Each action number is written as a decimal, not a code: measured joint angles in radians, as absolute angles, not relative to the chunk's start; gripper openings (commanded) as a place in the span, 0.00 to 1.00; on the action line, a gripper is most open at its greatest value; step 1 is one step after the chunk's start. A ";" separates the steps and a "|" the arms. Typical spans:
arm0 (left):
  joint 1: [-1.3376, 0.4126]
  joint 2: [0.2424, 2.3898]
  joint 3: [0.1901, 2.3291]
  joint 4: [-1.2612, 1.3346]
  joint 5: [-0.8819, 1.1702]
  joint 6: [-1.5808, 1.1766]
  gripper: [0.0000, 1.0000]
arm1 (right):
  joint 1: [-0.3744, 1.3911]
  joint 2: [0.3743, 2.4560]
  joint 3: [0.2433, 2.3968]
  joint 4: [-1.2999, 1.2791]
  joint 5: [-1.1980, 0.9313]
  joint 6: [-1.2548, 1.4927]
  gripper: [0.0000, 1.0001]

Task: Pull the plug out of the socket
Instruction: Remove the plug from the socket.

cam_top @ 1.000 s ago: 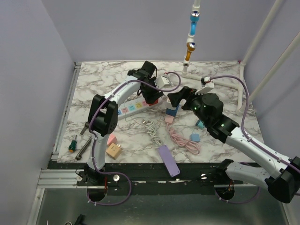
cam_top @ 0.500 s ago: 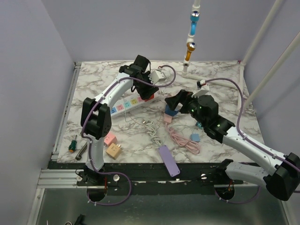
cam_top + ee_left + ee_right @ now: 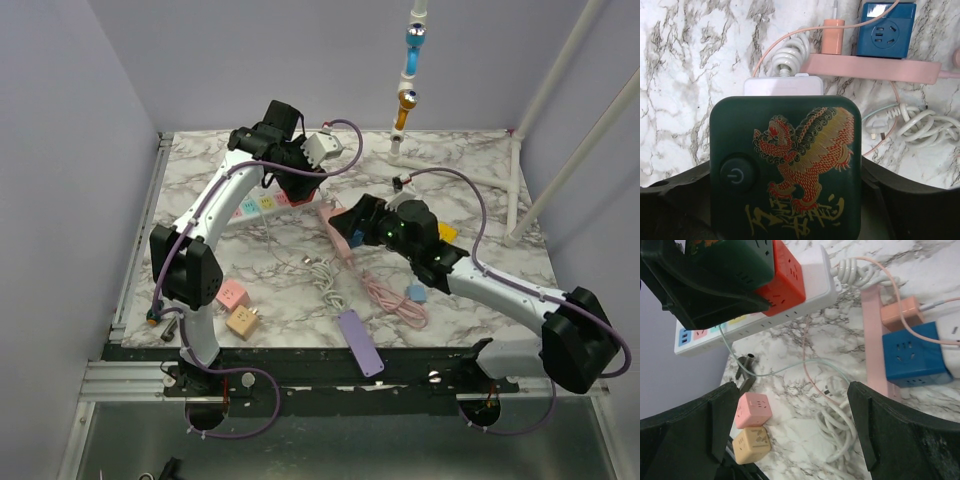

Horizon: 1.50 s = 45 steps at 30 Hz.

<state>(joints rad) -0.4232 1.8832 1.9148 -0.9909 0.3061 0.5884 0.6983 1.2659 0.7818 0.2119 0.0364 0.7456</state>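
Inside the left gripper point(image 3: 296, 172), clenched on it, sits the green cube plug point(image 3: 785, 167); the right gripper point(image 3: 790, 415) hangs released.

We count two power strips: white strip point(image 3: 812, 297), pink strip point(image 3: 870, 68). Cube adapters, six certain: dark green cube point(image 3: 785, 165), red cube point(image 3: 782, 282), blue cube point(image 3: 885, 30), pink cube point(image 3: 754, 410), tan cube point(image 3: 751, 444), light blue cube point(image 3: 415, 293). One yellow block point(image 3: 447, 232), possibly a seventh cube; we can't tell. One salmon plug point(image 3: 832, 36) in the pink strip. Two loose cable bundles: white cable point(image 3: 322, 272), pink cable point(image 3: 385, 298). One purple bar point(image 3: 360, 342). One screwdriver point(image 3: 154, 314). One metal rod point(image 3: 746, 371). Two coloured fittings hanging at the back: blue fitting point(image 3: 414, 42), amber fitting point(image 3: 403, 103).
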 measured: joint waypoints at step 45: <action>-0.410 1.857 1.922 -0.956 0.320 0.343 0.00 | 0.850 2.132 1.072 1.203 0.078 1.301 0.32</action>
